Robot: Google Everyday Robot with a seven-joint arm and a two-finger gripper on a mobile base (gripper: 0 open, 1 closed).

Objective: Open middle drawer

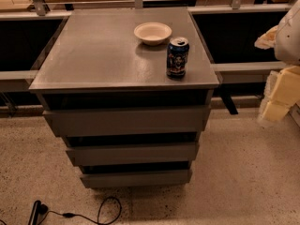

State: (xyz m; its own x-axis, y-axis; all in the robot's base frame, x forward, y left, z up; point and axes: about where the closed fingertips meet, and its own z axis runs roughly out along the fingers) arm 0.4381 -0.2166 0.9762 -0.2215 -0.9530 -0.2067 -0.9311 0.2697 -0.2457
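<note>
While the gripper point(277, 97) hangs at the far right edge of the camera view, pale yellow and partly cut off by the frame, it touches nothing and stands well apart from the table point(103, 50). Whether it is open or closed cannot be told from this angle, and nothing can be seen in its hold. Above it shows a rounded white part of the robot arm point(289, 36).

The table is dark grey with a flat square top, and three drawer fronts are stacked beneath it. The middle drawer point(133, 153) is the second front down, a wide flat panel with no handle. It lies between the upper drawer point(126, 121) and the lowest drawer point(136, 178), with a dark gap above it and another below. It appears pushed in, and none of its interior shows.

On the table top, toward the back right, sits a shallow cream bowl point(153, 33), upright. Just beside it, nearer the right front corner, stands a dark blue drinks can point(177, 57), also upright and apart from the bowl.

A black cable point(105, 210) curls over the speckled floor point(248, 172) in front of the table, at the lower left.
</note>
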